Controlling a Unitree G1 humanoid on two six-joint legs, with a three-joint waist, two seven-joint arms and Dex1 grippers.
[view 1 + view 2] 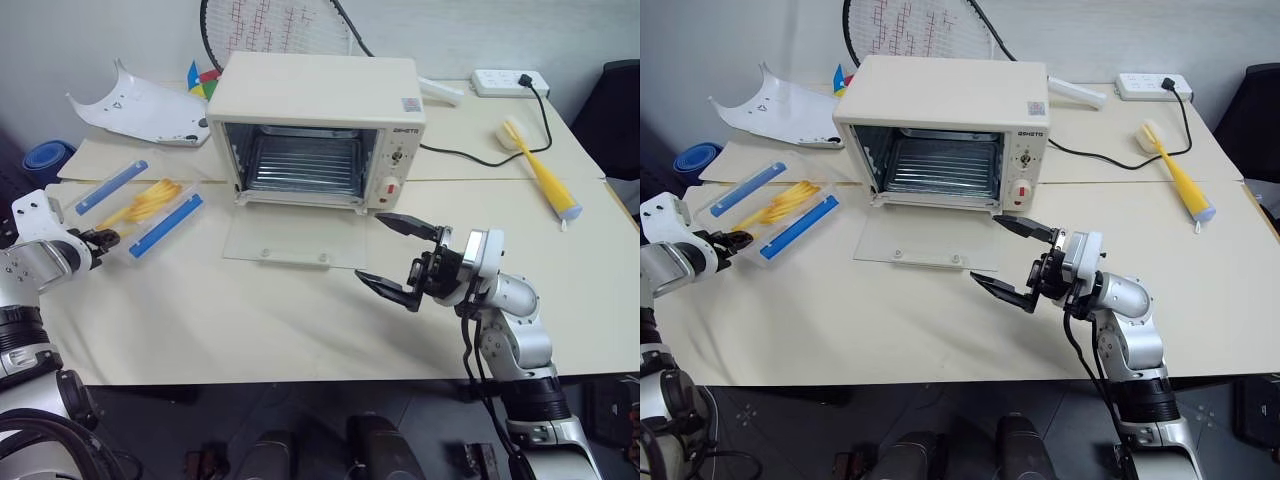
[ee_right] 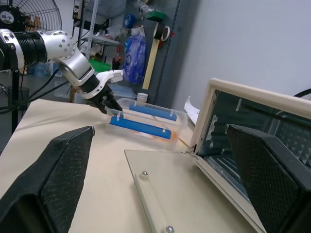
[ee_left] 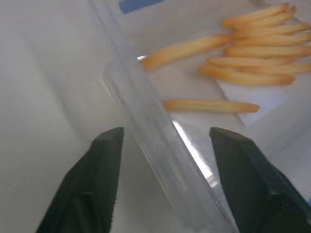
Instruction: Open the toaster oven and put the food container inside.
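Standing with its door down, the toaster oven awaits the food container, whose rim sits between the left gripper's parted fingers, ungripped; the right gripper gapes wide.

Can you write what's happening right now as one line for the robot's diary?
toaster oven: door down | food container: on table beside oven | left gripper: jaws astride container's wall | right gripper: open, holds nothing
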